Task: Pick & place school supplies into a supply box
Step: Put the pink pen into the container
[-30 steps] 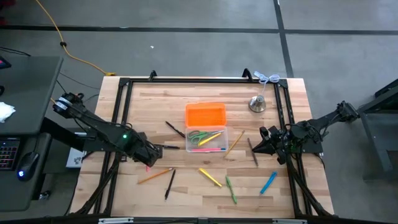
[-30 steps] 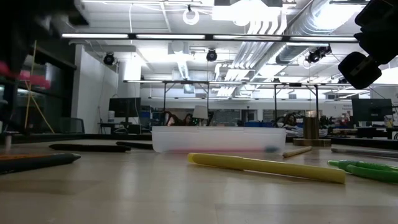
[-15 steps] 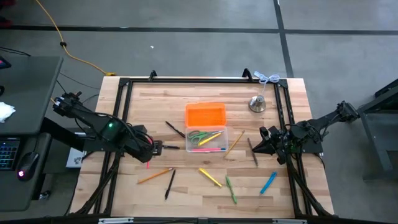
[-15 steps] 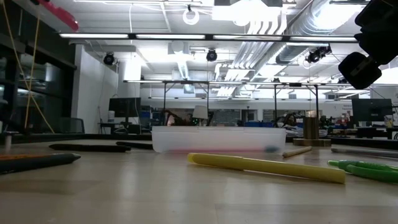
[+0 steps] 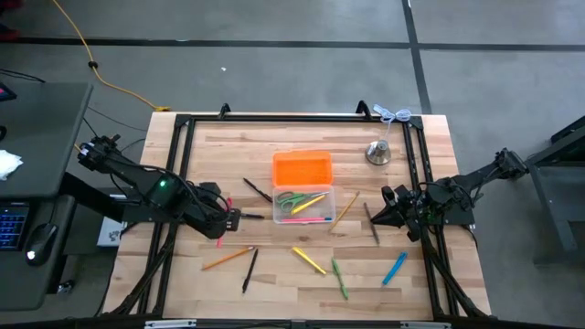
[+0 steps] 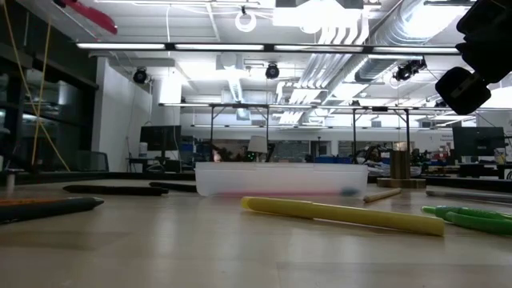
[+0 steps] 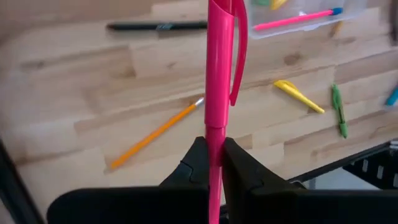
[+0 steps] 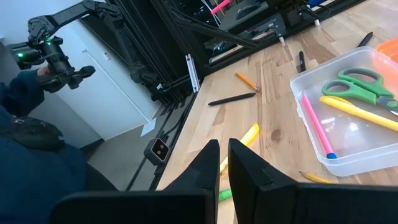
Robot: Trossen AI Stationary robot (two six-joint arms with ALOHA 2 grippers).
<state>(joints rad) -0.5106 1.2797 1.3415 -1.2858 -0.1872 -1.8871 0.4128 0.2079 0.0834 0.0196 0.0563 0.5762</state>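
Pale wooden table [image 5: 274, 274] strewn with pens, grey concrete floor [image 5: 274, 55] around.

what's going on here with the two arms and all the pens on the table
The robot is putting school supplies into the supply box, whose orange lid is open. The left gripper is shut on a pink pen, held above the table left of the box. The right gripper is shut and empty, waiting on the table's right side. Green scissors, a yellow pen and a pink pencil are already in the box; several pens and pencils remain on the wood.
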